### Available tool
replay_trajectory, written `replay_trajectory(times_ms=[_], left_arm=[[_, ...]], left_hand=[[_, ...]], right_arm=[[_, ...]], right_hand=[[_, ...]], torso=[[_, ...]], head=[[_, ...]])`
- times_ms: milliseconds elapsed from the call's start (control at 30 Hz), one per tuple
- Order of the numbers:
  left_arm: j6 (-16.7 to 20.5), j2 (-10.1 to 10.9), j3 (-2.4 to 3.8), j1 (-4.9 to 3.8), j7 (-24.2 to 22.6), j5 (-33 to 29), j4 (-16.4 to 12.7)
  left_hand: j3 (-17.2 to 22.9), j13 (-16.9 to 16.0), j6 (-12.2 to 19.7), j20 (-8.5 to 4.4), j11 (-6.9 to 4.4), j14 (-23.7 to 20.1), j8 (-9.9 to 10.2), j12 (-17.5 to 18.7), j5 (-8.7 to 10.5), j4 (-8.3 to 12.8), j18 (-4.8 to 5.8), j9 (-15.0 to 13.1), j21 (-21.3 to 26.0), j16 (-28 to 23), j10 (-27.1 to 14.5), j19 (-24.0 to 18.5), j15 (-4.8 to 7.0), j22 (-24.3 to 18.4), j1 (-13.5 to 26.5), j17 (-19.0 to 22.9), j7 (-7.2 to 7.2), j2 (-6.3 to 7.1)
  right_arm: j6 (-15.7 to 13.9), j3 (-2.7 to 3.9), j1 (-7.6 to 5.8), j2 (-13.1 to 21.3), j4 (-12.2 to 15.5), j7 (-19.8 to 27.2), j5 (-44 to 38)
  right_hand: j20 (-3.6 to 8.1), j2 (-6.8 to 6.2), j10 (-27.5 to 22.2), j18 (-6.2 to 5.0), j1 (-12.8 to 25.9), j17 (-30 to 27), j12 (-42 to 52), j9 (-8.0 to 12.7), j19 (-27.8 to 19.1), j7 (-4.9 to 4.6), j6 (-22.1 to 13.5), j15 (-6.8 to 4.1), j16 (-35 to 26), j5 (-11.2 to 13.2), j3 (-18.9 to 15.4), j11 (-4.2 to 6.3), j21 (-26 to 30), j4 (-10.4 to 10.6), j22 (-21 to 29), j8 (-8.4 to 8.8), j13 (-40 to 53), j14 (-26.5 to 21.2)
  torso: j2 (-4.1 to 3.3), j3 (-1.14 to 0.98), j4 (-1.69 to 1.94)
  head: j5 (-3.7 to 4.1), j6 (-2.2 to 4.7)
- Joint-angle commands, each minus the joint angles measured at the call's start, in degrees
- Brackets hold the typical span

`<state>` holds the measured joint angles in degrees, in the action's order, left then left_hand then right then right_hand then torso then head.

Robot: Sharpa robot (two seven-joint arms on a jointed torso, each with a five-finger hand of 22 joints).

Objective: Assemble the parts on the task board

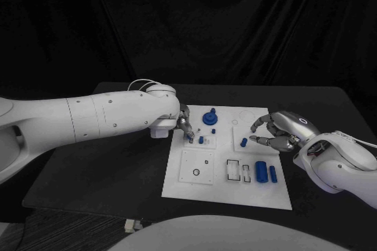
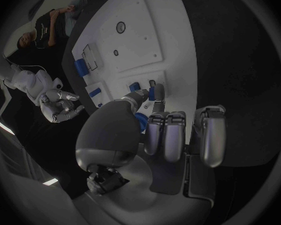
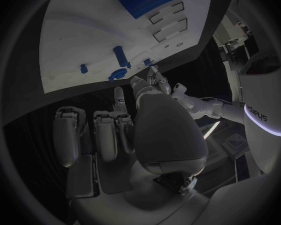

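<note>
The left hand [image 1: 184,126] pinches a small blue peg [image 1: 201,139] upright over the board [image 1: 227,194], near its far left corner. The right hand [image 1: 277,132], fingers curled on nothing, hovers at the right edge.

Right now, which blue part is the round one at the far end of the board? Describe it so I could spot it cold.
Start at the white task board mid-table. Near its far edge, just beyond the left hand, sits the round blue part. It is wide and disc-shaped, while neighbouring blue pieces are thin pegs or cylinders.
</note>
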<state>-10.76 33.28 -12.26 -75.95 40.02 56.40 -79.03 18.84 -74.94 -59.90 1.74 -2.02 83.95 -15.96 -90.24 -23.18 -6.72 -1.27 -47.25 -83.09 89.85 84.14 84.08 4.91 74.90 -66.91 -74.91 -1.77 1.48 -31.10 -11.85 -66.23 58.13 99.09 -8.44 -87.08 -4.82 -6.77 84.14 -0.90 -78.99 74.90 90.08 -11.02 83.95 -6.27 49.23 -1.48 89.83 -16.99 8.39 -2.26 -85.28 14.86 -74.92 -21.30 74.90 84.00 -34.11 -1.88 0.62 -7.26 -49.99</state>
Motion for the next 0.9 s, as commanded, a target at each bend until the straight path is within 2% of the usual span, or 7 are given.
replay_trajectory(times_ms=[33,400,633,900], left_arm=[[-1.05,-0.41,0.04,0.18,-0.77,-0.13,0.21],[-2.03,-0.49,0.04,0.28,-0.35,-0.13,0.41],[-2.49,-0.66,0.04,0.33,-0.13,-0.13,0.75],[-2.82,-0.89,0.04,0.43,-0.24,-0.13,0.73]], left_hand=[[0.13,-15.06,0.18,-0.34,-0.37,6.05,0.39,0.24,0.38,-0.25,-0.42,0.00,0.34,0.15,5.86,2.03,0.21,12.83,0.41,-15.09,0.09,-0.27],[0.24,-15.06,0.33,-0.31,-0.33,6.05,0.51,0.24,0.51,-0.21,-0.43,0.02,0.40,0.15,5.86,2.00,0.18,12.82,0.46,-15.09,0.03,-0.27],[0.26,-15.06,0.37,-0.31,-0.32,6.05,0.53,0.24,0.57,-0.20,-0.44,0.03,0.46,0.15,5.86,1.96,0.17,12.80,0.48,-15.09,0.02,-0.26],[0.40,-15.06,0.54,-0.23,-0.20,6.05,0.73,0.24,1.90,-0.17,-0.45,0.06,0.55,0.15,5.86,1.92,0.08,12.79,0.77,-15.09,-0.10,-0.32]], right_arm=[[0.09,0.03,0.16,-0.01,0.04,-0.71,-0.06],[0.23,0.03,0.17,0.01,0.02,-0.77,-0.04],[0.33,0.03,0.17,0.09,0.06,-0.84,0.02],[0.47,0.03,0.17,0.03,0.01,-0.93,0.08]], right_hand=[[0.47,0.21,5.86,-0.55,0.05,15.10,-0.08,-0.08,3.22,-0.12,0.39,-0.48,0.17,-0.01,0.11,0.46,0.34,0.27,-13.13,-0.11,15.10,6.00],[0.49,0.24,5.86,-0.56,-0.01,15.10,-0.08,-0.08,3.20,-0.11,0.42,-0.49,0.17,-0.03,0.14,0.47,0.38,0.29,-13.12,-0.09,15.10,6.00],[0.49,0.25,5.86,-0.57,-0.03,15.10,-0.08,-0.08,3.20,-0.11,0.43,-0.49,0.17,-0.04,0.15,0.47,0.39,0.29,-13.12,-0.09,15.10,6.00],[0.50,0.31,5.86,-0.57,-0.17,15.10,-0.08,-0.08,3.18,-0.09,0.44,-0.51,0.17,-0.16,0.22,0.49,0.42,0.23,-13.11,-0.07,15.10,6.00]], torso=[[0.00,0.01,0.01],[0.00,0.00,-0.01],[0.01,0.01,0.00],[-0.01,0.00,0.01]], head=[[-0.32,-0.01],[-0.78,-0.01],[-0.82,-0.01],[-0.80,-0.01]])
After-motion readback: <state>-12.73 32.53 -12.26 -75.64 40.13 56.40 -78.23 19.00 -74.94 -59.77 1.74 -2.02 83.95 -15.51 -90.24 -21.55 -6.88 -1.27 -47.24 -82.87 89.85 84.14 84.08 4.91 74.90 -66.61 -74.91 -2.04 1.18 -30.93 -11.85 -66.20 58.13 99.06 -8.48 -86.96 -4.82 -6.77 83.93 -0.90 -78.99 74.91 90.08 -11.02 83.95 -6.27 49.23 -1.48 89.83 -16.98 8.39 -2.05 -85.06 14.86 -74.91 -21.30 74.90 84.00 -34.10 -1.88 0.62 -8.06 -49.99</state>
